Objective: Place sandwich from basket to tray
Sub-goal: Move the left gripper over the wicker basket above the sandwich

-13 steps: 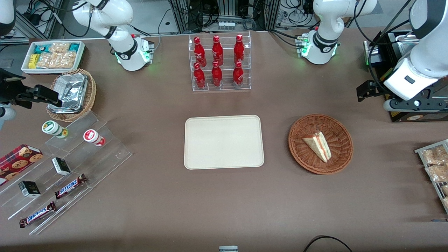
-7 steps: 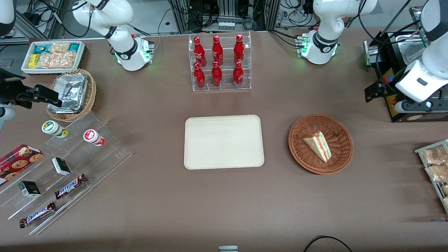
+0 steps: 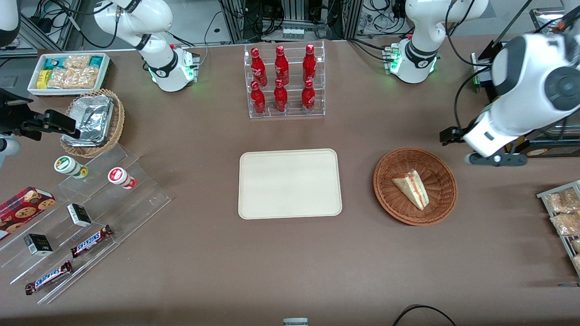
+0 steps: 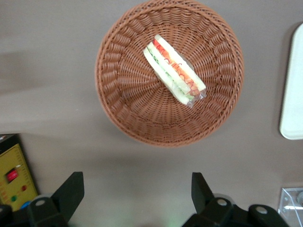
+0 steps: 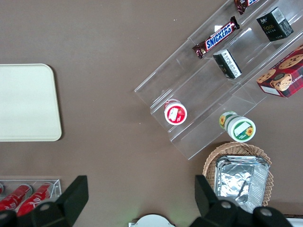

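The hand [image 4: 135,191] hung spread wide and empty above the tabletop [image 3: 290,262], just beside the basket [image 3: 442,206]. The sandwich [image 3: 412,188] lay in the basket, well apart from the tray [image 3: 290,183].

Sandwich [image 3: 411,188] lies in the basket [image 3: 441,208], tray [image 3: 290,184] beside it; open-fingered gripper [image 4: 137,194] hovers above the basket's working-arm edge.

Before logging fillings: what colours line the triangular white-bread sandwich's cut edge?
Red-orange and green, clearest in the left wrist view.
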You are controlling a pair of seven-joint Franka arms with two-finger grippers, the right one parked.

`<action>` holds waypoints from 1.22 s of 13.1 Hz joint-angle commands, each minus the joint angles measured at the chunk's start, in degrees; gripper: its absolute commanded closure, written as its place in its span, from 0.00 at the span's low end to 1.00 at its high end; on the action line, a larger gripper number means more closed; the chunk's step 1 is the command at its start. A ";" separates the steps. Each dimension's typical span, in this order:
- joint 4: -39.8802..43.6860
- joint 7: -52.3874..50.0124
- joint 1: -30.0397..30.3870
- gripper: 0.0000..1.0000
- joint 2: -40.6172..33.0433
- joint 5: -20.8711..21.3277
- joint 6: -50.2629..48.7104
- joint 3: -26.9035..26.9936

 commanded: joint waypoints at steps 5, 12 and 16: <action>-11.52 -17.66 -0.24 0.00 1.20 0.22 16.32 -3.16; -11.43 -48.28 -0.24 0.00 8.76 0.22 29.85 -5.89; -11.25 -51.80 -0.24 0.00 12.18 0.13 35.04 -5.80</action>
